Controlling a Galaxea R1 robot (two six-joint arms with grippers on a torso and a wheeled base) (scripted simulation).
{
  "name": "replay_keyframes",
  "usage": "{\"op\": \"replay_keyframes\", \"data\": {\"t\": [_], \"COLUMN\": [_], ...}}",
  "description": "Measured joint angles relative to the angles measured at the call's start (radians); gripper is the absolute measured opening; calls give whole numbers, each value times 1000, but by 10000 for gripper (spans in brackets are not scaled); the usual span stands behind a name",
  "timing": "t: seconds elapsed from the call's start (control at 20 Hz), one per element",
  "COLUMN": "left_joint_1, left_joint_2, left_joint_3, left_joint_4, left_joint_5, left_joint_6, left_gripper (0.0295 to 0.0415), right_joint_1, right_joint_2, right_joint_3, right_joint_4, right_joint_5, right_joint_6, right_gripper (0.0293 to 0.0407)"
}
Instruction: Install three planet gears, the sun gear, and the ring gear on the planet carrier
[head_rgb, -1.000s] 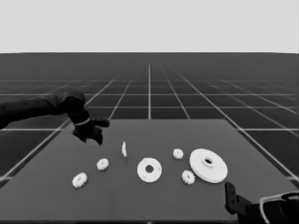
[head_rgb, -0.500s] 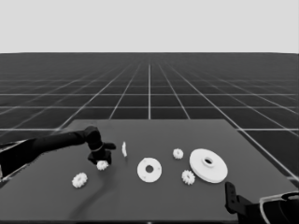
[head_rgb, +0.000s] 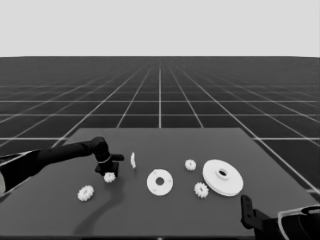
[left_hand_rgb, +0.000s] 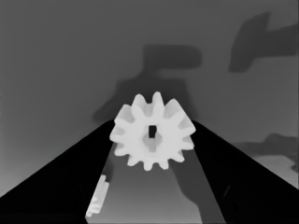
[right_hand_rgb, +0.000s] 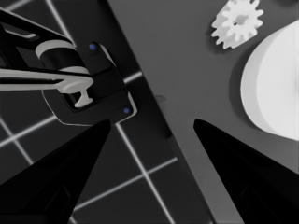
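Presently, the head view is showing four planet gears (head_rgb: 109, 177) lying on the bench (head_rgb: 165, 210), one smaller round part (head_rgb: 160, 182), one larger round part (head_rgb: 223, 177), one thin white piece (head_rgb: 133, 160). Left wrist view: left pincer (left_hand_rgb: 152, 135) is straddling one gear, fingers closed on it. Right wrist view: right pincer (right_hand_rgb: 152, 123) is idling spread at the bench corner.

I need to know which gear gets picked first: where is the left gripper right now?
In the head view the left gripper is over the table's left half, down at a small gear just left of the thin white piece; that gear sits between its closed jaws.
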Motion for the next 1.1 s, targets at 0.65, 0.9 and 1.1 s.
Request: {"op": "replay_keyframes", "data": {"t": [0.65, 0.9, 1.1], "left_joint_1": [-386, -389, -388], "left_joint_2": [-78, 379, 537], "left_joint_3": [177, 4, -172], "left_joint_4": [-304, -313, -312], "left_joint_5": [241, 235, 236], "left_joint_6": [-68, -365, -331], "left_gripper": [312, 313, 312], "right_joint_1": [0, 0, 0], "right_joint_2": [0, 0, 0], "right_joint_3": [0, 0, 0], "right_joint_4": [0, 0, 0], "right_joint_5": [0, 0, 0], "right_joint_6": [0, 0, 0], "right_gripper": [385, 385, 385]}}
